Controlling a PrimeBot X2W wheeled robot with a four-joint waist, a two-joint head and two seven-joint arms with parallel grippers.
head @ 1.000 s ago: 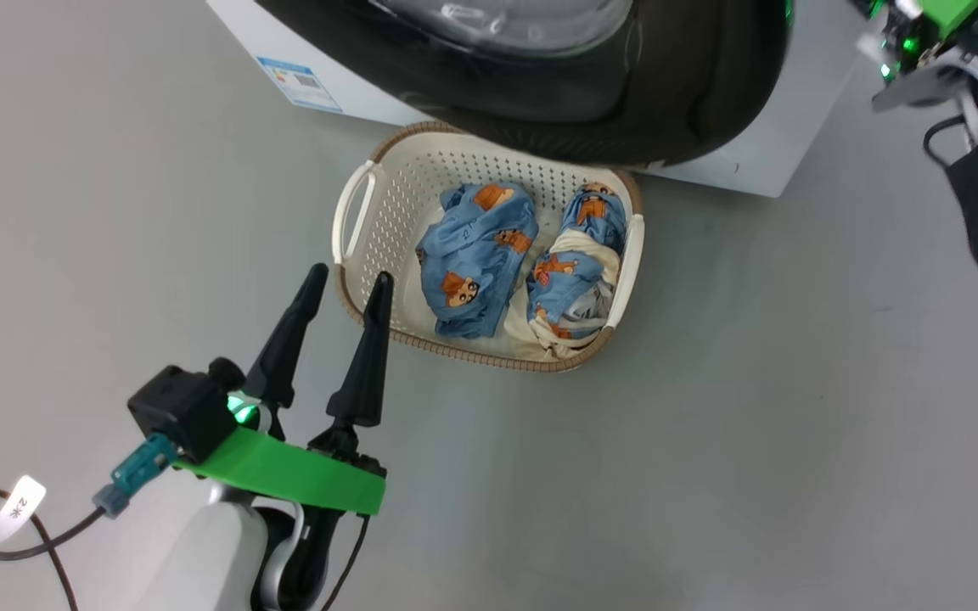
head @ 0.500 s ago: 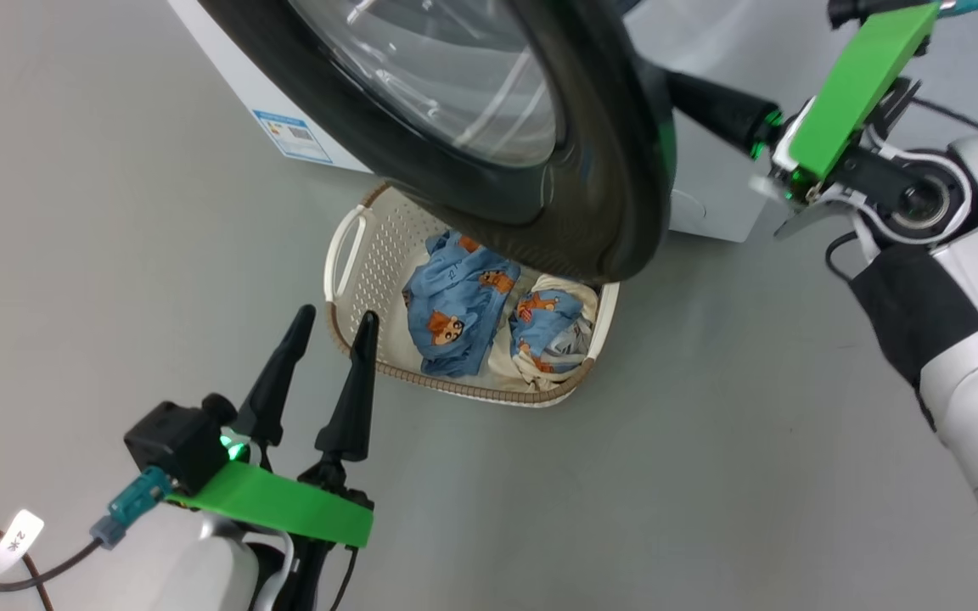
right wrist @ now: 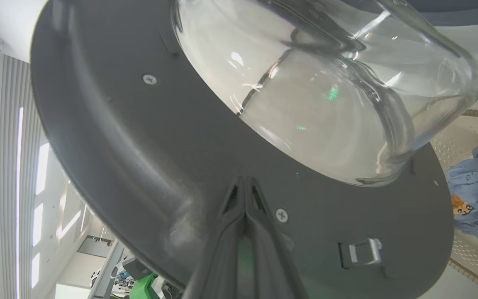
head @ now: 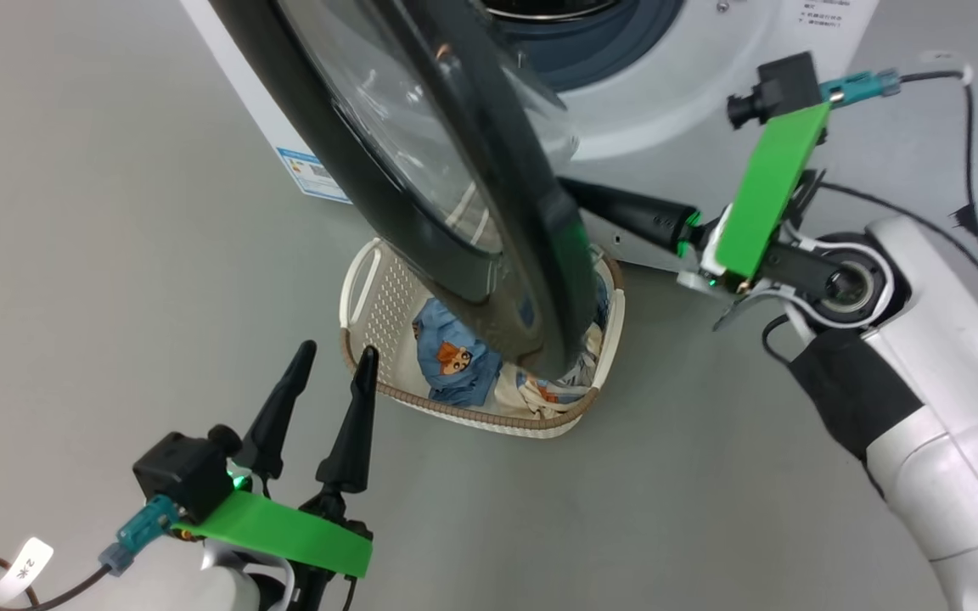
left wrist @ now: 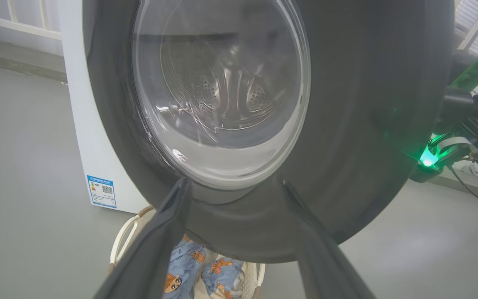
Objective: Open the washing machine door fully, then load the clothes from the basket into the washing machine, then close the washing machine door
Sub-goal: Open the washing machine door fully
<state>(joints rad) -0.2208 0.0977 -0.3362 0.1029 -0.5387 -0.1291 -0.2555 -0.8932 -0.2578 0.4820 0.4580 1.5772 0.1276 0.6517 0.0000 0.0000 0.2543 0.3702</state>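
**While my right gripper (head: pixel 574 193) noses at the washing machine door (head: pixel 421 170), my left gripper (head: pixel 337 350) gapes by the basket (head: pixel 489 416)**

Because the washing machine door stands partly swung out from the washing machine (head: pixel 667 110), its wide glossy black rim and bulging clear glass bowl hang over the basket in my head view. My right gripper has its two long dark fingers pressed flat together, holding nothing. Their joined tip is at the door's matte grey inner face, near a small screw (right wrist: pixel 281 214) and a metal latch (right wrist: pixel 363 251); whether tip and plastic touch I cannot tell.

My left gripper is spread wide and empty. Its tapered fingers hang above the smooth grey floor (head: pixel 115 212), just beside the basket's brown woven-look rim.

The basket is cream-white perforated plastic with a looped white handle, and it sits on the floor at the foot of the white machine. Inside lie the clothes (head: pixel 451 361), crumpled light blue fabric with orange bears and some cream cloth, partly hidden by the door. Through the glass, my left wrist view shows the steel perforated drum (left wrist: pixel 226 95). A grey-blue rubber seal (head: pixel 616 34) rings the opening.
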